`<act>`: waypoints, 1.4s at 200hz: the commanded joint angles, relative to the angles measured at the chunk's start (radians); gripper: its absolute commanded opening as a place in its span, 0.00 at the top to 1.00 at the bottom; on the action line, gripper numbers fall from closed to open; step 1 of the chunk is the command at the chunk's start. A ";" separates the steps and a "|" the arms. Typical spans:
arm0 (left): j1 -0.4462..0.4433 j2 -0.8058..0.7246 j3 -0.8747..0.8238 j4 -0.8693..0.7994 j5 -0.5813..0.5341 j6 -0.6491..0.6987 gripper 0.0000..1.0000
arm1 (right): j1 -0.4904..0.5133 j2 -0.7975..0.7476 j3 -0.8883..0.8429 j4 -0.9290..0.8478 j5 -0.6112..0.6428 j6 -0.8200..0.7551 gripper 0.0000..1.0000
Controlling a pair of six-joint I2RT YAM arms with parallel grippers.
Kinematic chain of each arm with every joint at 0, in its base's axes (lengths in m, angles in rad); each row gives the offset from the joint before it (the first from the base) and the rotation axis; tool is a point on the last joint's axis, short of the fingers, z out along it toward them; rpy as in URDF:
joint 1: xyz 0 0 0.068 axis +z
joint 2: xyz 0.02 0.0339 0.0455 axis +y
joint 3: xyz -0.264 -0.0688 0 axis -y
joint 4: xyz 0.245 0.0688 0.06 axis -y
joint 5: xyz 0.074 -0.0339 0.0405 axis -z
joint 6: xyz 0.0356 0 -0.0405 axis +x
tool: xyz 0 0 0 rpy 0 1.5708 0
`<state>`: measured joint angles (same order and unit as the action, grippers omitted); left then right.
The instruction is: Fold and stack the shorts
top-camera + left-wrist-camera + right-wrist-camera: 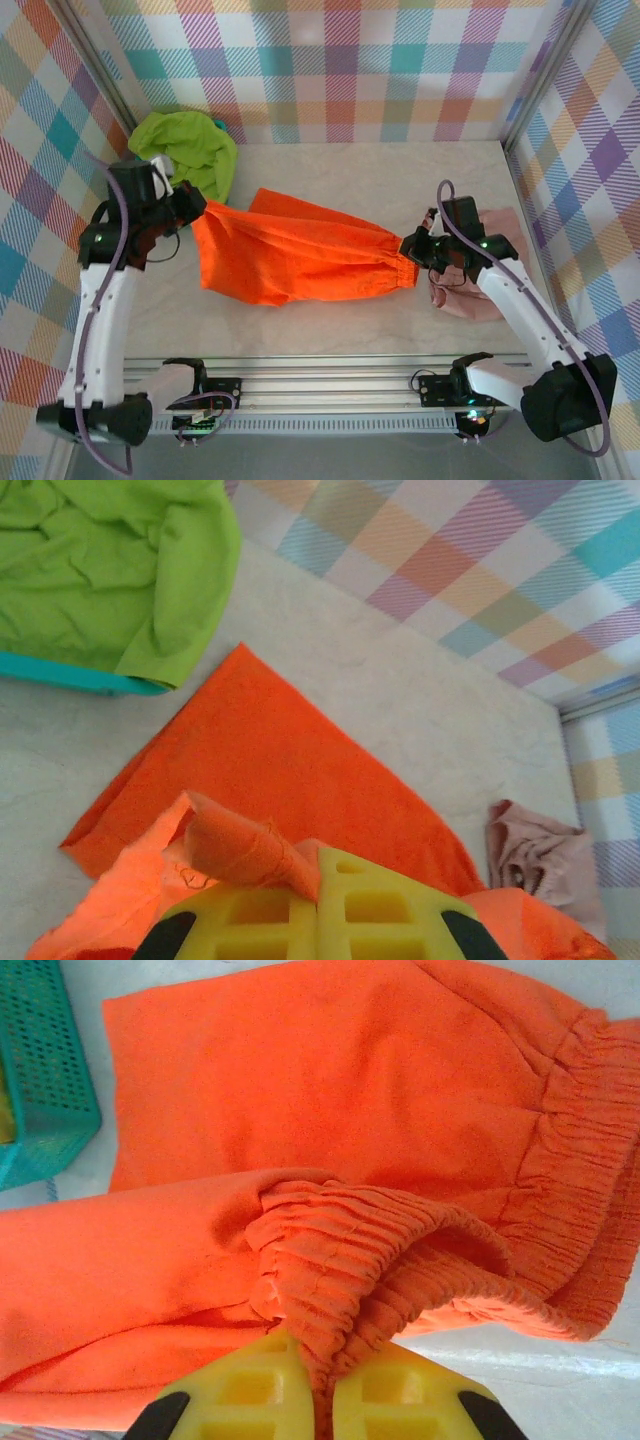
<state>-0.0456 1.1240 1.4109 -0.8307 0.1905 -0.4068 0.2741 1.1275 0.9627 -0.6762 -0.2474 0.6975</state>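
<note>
The bright orange shorts [290,252] are stretched across the middle of the table between my two grippers. My left gripper [196,212] is shut on a leg hem corner of the orange shorts [250,855] at their left end. At the right end, my right gripper [408,248] is shut on the gathered elastic waistband of the orange shorts [350,1270]. The lime green shorts [185,150] lie heaped on the teal basket at the back left. Dusty pink shorts [470,290] lie crumpled under my right arm, also seen as pink shorts [535,855] in the left wrist view.
A teal mesh basket [40,1070] stands at the back left under the green shorts, its rim [70,672] showing. Plaid walls close in the table on the left, back and right. An aluminium rail [320,385] runs along the near edge.
</note>
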 commanded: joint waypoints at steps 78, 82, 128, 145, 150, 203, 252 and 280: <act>-0.099 0.503 0.174 0.165 -0.117 0.016 0.98 | -0.091 0.139 -0.057 0.124 0.009 0.066 0.97; -0.100 0.528 0.189 0.167 -0.118 0.015 0.96 | -0.097 0.148 -0.056 0.122 0.006 0.069 0.97; -0.102 0.764 0.529 0.032 -0.137 0.024 0.29 | -0.207 0.220 -0.068 0.193 -0.126 0.121 0.50; -0.103 0.675 0.522 0.025 -0.133 0.020 0.12 | -0.224 0.191 -0.057 0.191 -0.153 0.111 0.28; -0.103 0.631 0.493 0.030 -0.126 0.017 0.04 | -0.224 0.179 -0.053 0.190 -0.159 0.101 0.24; -0.102 0.231 -0.127 0.119 -0.090 -0.094 0.04 | -0.112 0.143 -0.041 0.253 -0.269 0.045 0.10; -0.046 0.242 -0.389 0.235 -0.007 -0.192 0.19 | 0.048 0.262 -0.040 0.309 -0.273 0.057 0.09; 0.027 0.277 -0.450 0.308 0.086 -0.291 0.28 | 0.090 0.296 -0.069 0.360 -0.270 0.077 0.10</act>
<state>-0.0719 1.4094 0.9867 -0.6323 0.1776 -0.5941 0.3424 1.4075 0.9112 -0.3813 -0.5003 0.7700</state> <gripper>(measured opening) 0.746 0.907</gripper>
